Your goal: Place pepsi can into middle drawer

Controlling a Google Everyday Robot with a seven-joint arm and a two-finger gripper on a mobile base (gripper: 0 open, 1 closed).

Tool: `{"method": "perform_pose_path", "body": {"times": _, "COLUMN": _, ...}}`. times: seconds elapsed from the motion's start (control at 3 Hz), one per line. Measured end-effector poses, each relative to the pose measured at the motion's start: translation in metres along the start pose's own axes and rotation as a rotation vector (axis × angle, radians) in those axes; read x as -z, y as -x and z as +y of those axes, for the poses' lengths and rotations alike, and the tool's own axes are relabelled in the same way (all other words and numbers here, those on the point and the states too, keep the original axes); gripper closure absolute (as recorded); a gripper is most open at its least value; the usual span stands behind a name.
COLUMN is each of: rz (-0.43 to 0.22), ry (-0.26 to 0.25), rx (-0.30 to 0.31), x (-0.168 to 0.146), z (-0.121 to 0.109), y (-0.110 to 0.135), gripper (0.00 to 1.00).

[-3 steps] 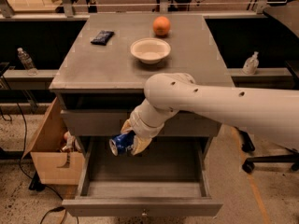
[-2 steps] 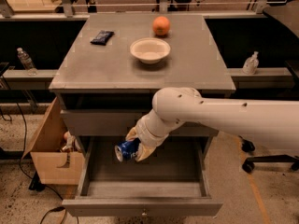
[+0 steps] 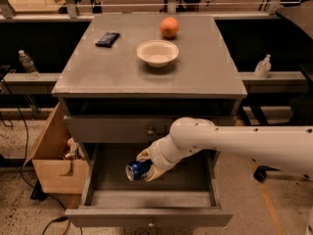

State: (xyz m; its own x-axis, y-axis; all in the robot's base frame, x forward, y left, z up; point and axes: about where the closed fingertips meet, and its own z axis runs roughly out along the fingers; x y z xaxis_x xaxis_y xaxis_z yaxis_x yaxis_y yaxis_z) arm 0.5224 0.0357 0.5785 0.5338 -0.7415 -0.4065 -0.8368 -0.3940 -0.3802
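The pepsi can is blue with a silver end and lies on its side in my gripper, low inside the open middle drawer. The gripper's cream fingers sit above and below the can and are shut on it. I cannot tell whether the can touches the drawer floor. My white arm reaches in from the right. The drawer is pulled far out, its small knob at the front centre. The uppermost drawer front above it is closed.
On the cabinet top are a white bowl, an orange and a flat dark snack packet. An open cardboard box stands at the left of the cabinet. Bottles stand on side ledges.
My gripper has gone lower and deeper into the open drawer with the can still in it.
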Motion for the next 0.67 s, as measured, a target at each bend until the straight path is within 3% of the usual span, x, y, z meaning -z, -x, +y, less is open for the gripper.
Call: {"method": "perform_pose_path", "body": {"times": 0.67, "rz": -0.041, "ry": -0.039, "rx": -0.075, "x": -0.054, "z": 0.027, "y": -0.031, "gripper": 1.00}}
